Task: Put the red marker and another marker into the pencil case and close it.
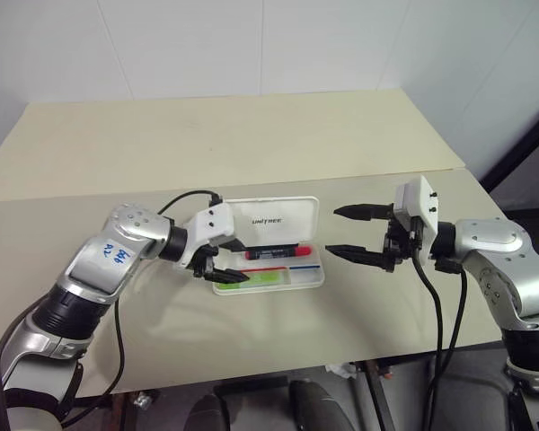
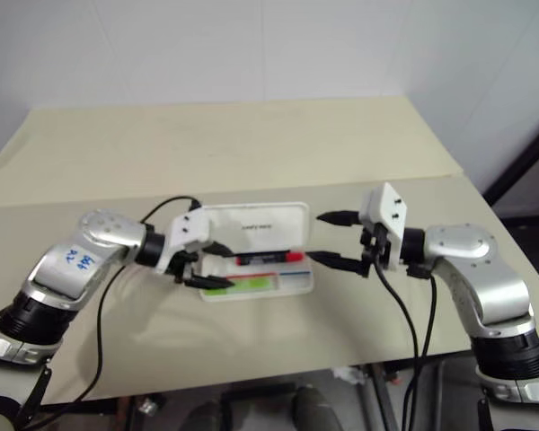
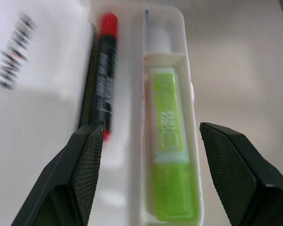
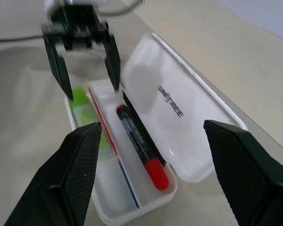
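Lying side by side in the tray of the pencil case (image 1: 311, 280), the red marker (image 1: 277, 253) and the green highlighter (image 1: 256, 277) run left to right, with the lid (image 1: 278, 218) open flat behind them. Left claw (image 1: 225, 263) hangs wide and empty over the tray's left end; right claw (image 1: 349, 233) waits wide just beside its right end. Either could likely swing the lid forward.

The left arm reaches in from the left side with its elbow bent, and its wrist turns inward. The left gripper (image 1: 226, 261) points right and down, with both fingers spread apart and holding nothing. The right arm comes from the right side. The right gripper (image 1: 350, 233) points nearly level toward the left one, fingers wide apart, also holding nothing.
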Motion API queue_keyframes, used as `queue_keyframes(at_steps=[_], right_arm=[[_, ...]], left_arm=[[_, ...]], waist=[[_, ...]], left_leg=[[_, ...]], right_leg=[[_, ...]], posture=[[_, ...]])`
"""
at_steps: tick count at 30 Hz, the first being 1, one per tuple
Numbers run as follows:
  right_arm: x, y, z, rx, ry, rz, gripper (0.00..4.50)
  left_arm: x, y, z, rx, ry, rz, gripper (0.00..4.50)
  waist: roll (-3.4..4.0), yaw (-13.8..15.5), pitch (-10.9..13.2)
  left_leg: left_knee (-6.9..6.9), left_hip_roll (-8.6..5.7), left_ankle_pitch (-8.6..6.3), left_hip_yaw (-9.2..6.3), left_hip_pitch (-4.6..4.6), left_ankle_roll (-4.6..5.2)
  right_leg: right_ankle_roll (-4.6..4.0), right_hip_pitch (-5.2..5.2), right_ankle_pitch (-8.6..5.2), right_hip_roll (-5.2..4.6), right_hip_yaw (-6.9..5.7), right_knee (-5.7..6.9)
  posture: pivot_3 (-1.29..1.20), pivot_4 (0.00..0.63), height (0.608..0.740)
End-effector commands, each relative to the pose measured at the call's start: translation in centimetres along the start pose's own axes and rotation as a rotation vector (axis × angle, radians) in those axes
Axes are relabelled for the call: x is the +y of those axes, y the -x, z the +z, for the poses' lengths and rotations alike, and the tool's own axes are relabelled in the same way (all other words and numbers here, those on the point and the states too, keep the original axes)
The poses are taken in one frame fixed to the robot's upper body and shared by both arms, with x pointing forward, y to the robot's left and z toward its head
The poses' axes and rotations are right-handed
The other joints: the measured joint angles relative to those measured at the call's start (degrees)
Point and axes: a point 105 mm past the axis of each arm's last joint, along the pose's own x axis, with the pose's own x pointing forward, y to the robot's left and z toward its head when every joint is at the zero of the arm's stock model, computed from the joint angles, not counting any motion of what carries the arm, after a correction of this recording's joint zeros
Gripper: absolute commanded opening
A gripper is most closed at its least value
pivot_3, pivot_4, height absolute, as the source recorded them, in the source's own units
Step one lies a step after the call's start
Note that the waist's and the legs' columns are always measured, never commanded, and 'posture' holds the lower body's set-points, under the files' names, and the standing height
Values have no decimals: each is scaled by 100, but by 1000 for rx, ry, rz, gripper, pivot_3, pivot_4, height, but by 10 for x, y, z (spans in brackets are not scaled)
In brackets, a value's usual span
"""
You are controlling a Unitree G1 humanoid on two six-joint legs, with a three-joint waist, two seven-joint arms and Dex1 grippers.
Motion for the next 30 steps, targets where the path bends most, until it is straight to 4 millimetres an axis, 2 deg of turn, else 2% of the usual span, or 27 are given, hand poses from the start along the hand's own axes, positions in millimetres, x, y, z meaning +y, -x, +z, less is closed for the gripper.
queue_keyframes(at_steps=[1, 6, 11, 15, 19, 24, 30], right_arm=[[-22, 10, -5, 104, -43, -151, 3680], [-42, 30, -20, 288, -161, -351, 3680], [-36, 45, -42, 474, -319, -444, 3680], [-34, 49, -64, 567, -449, -547, 3680], [-31, 48, -78, 598, -526, -603, 3680], [-37, 48, -93, 611, -547, -665, 3680], [-46, 56, -104, 636, -557, -723, 3680]], left_arm=[[1, 25, 14, -67, -95, 34, 3425], [6, 51, 22, -141, -129, 78, 3425], [16, 66, 38, -192, -224, 149, 4472], [19, 67, 45, -211, -273, 152, 4472], [19, 69, 46, -207, -280, 139, 4472], [17, 68, 45, -197, -286, 131, 4472], [15, 70, 46, -189, -289, 131, 4472]], waist=[[0, -14, 0], [1, -1, 0], [1, 24, 0], [0, 15, -1], [1, -17, -1], [0, -12, -1], [0, -13, -1]], left_leg=[[-1, 0, 0, 1, 2, 0], [0, 0, 0, 1, 1, 0], [-4, 0, -1, 1, -1, 2], [-2, -1, -2, 2, -2, 3], [-5, -1, -2, 4, -3, 3], [-7, -1, -2, 5, -4, 4], [-7, -1, -3, 5, -7, 5]], right_leg=[[-1, 0, 0, 0, 0, 0], [-3, -2, -1, -1, 0, 4], [-5, -2, -3, -2, -1, -3], [-4, -2, -2, -2, 0, -5], [-3, -6, -2, -1, 3, -4], [-2, -7, -1, 0, 3, -5], [1, -7, 0, 0, 4, -8]], posture=[[0, 150, 740], [0, 150, 740], [0, 150, 740], [0, 150, 740], [0, 150, 740], [0, 150, 740], [0, 150, 740]])
